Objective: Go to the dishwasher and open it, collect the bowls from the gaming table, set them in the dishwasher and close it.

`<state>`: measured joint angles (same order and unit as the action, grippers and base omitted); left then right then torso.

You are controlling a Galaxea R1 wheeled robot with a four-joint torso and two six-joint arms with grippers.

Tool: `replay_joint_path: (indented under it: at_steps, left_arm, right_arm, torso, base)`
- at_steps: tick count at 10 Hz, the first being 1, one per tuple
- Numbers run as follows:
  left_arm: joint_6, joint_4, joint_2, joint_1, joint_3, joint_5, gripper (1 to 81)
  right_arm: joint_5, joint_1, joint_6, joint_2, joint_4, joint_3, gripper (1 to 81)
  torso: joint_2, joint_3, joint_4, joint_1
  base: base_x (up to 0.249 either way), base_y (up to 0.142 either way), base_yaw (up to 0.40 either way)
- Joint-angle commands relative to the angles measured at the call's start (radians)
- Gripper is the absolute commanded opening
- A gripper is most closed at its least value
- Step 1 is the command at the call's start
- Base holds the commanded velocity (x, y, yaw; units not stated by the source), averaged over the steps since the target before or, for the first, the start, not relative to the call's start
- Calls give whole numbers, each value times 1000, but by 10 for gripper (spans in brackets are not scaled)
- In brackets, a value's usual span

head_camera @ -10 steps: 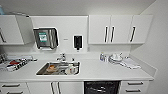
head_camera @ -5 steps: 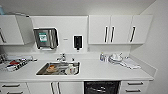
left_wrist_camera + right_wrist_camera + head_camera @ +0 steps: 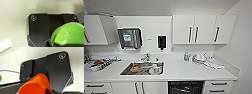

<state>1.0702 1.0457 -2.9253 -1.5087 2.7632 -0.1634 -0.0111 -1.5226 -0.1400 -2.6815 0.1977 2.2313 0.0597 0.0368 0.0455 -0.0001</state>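
Head view: kitchenette seen from above. White counter (image 3: 184,71) spans the frame; steel sink (image 3: 142,69) sits left of centre w/ dishes inside, tap (image 3: 145,57) behind it. Dishwasher (image 3: 185,87) at bottom centre-right, below the counter: its front shows dark and glossy w/ reflections, so it appears closed. White drawers (image 3: 219,87) to its right, white cabinet fronts (image 3: 151,88) to its left. Upper right: wall cabinets (image 3: 204,29) w/ dark handles. Upper left of centre: paper-towel dispenser (image 3: 130,38); black soap dispenser (image 3: 161,42) beside it. Stacked dishes (image 3: 199,58) and a cloth (image 3: 214,63) at counter's right end.

Left wrist view: green bowl (image 3: 68,35) at lower right, large, against the robot's dark plate, pale floor behind. Left gripper fingers not discernible; open/closed state cannot be told.

Right wrist view: orange cup (image 3: 35,84) at bottom centre, close to the lens, in front of the dark plate. Right gripper state likewise cannot be told.
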Motion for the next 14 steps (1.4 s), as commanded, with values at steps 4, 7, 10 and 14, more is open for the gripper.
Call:
replay_joint_path:
  at_steps: [4, 7, 10, 14]
  left_arm:
    - [92, -1, 107, 77, 1, -140, 10]
    - [189, 8, 93, 126, 6, -114, 10]
    - [197, 7, 73, 101, 7, -113, 10]
    - [191, -42, 60, 44, 7, -42, 10]
  right_arm:
    - [45, 64, 5, 102, 11, -90, 10]
    - [45, 67, 5, 88, 11, -81, 10]
    - [46, 67, 5, 49, 11, -26, 10]
    - [46, 70, 5, 46, 11, -23, 10]
  torso:
    - [0, 0, 0, 0]
    - [0, 0, 0, 0]
    - [0, 0, 0, 0]
    - [0, 0, 0, 0]
  base:
    - [0, 0, 0]
    - [0, 0, 0]
    - [0, 0, 0]
    - [0, 0, 0]
